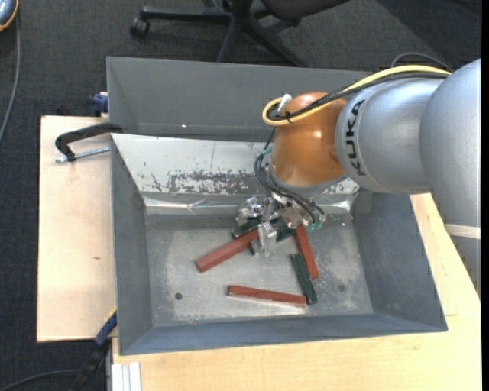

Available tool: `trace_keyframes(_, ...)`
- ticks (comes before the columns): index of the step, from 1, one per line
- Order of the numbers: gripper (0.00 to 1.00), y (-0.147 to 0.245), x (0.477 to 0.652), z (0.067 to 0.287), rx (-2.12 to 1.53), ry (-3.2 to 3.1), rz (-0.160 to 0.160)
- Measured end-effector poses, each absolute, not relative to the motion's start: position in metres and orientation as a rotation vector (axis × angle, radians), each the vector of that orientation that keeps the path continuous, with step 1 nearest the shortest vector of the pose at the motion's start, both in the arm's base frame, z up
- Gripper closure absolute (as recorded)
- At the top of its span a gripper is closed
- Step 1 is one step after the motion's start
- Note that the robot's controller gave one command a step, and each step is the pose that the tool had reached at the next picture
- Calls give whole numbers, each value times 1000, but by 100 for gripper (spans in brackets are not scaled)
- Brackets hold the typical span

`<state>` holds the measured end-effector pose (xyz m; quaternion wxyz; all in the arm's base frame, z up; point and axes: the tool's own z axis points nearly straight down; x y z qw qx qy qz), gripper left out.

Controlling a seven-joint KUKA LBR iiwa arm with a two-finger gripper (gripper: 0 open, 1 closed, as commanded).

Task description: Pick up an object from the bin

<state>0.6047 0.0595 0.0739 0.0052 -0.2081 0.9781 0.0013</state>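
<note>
1. A dark carpet floor point(46, 69) is lying around the scene, with the legs of an office chair point(229, 19) standing at the far edge.
2. A grey metal bin point(130, 252) is sitting in the middle, its far wall sloping and scuffed.
3. The silver arm point(412, 130) is reaching in from the right, carrying an orange cover point(302, 145) at its wrist and a yellow cable point(367, 80) looping over it.
4. The pincer point(263, 229) is hanging low over the middle of the bin floor, close to the far wall. Whether it is spread or pressed together cannot be told.
5. A slanted red-brown stick point(221, 256) is lying on the floor with its far right end running up under the pincer and its near end pointing left.
6. A small dark green piece point(246, 227) is lying just left of the pincer, against that stick's far end.
7. A right red-brown stick point(306, 248) is lying just right of the pincer, running toward the near side.
8. A dark green stick point(304, 281) is lying alongside it, touching or nearly so.
9. A near red-brown stick point(266, 295) is lying flat across the near part of the floor, apart from the pincer, its right end meeting the dark green stick.
</note>
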Motion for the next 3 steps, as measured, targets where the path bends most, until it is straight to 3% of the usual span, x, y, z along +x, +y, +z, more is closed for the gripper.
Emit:
trace_keyframes(2, 100, 61, 606, 114, -651, 3065, 0)
trace_keyframes(3, 100, 62, 607, 94, -652, 3072, 3)
